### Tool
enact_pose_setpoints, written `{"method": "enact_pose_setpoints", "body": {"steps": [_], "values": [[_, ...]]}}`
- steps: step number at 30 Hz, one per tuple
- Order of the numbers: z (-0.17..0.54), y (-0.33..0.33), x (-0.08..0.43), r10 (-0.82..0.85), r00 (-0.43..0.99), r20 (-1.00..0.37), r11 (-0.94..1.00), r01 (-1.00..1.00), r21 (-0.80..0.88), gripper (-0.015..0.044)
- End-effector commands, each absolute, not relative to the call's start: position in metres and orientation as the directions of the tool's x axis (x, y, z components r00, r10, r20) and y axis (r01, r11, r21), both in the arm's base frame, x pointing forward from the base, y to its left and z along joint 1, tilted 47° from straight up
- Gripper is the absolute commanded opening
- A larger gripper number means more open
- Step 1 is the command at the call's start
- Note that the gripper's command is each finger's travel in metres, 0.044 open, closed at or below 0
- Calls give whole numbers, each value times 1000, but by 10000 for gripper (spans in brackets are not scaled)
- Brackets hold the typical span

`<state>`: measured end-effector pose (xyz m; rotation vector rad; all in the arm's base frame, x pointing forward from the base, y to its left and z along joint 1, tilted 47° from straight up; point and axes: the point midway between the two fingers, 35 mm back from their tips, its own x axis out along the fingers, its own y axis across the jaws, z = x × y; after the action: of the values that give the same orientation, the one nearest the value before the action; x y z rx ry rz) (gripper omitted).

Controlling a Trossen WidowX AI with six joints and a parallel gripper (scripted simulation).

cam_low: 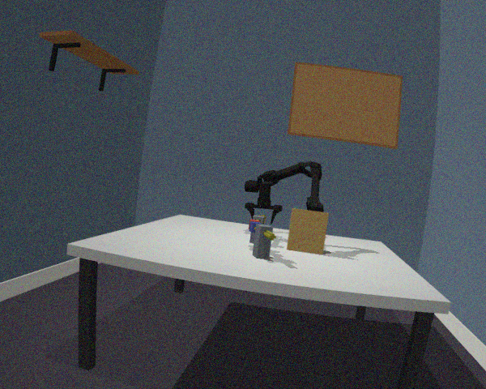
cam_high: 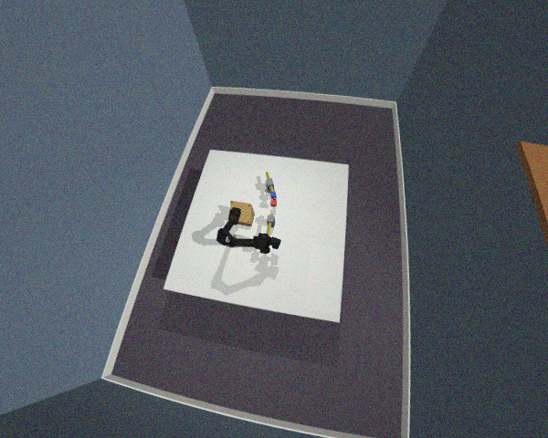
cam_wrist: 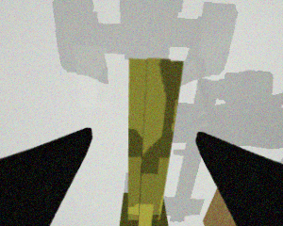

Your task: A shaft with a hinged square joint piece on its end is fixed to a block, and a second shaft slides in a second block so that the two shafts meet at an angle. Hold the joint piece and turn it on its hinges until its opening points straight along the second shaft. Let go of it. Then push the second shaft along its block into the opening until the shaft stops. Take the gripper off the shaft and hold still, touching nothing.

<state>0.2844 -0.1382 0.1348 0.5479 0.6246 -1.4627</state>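
The second shaft (cam_high: pixel 268 228) (cam_wrist: pixel 153 108) is yellow and runs through a grey block (cam_high: pixel 270 220). My gripper (cam_low: pixel 262 220) (cam_wrist: pixel 144 135) is open over the shaft's rear part, one finger on each side in the wrist view, with nothing held. The red joint piece (cam_high: pixel 273 203) (cam_low: pixel 251 220) sits beyond that block, joined to a blue piece (cam_high: pixel 272 194) (cam_low: pixel 252 226). The first shaft (cam_high: pixel 267 174) (cam_low: pixel 269 235), yellow, is in the other grey block (cam_high: pixel 269 182) (cam_low: pixel 262 241). A gap shows between the red piece and the second shaft's block. The joint's opening is too small to judge.
A tan wooden box (cam_high: pixel 242 213) (cam_low: pixel 308 231) (cam_wrist: pixel 220 212) stands beside the arm's base, to the side of the two blocks. The white table top (cam_high: pixel 307 283) (cam_low: pixel 172 251) carries everything. The arm's shadows fall across it.
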Motion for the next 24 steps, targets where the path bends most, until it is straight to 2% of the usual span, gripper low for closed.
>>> {"method": "enact_pose_setpoints", "body": {"steps": [1, 14, 23, 24], "values": [[132, -141, 284, -731, 4, -682, 44, 998, -41, 440], [132, -141, 284, -731, 4, -682, 44, 998, -41, 102], [132, -141, 284, -731, 4, -682, 44, 998, -41, 102], [132, -141, 284, -731, 4, -682, 44, 998, -41, 76]]}}
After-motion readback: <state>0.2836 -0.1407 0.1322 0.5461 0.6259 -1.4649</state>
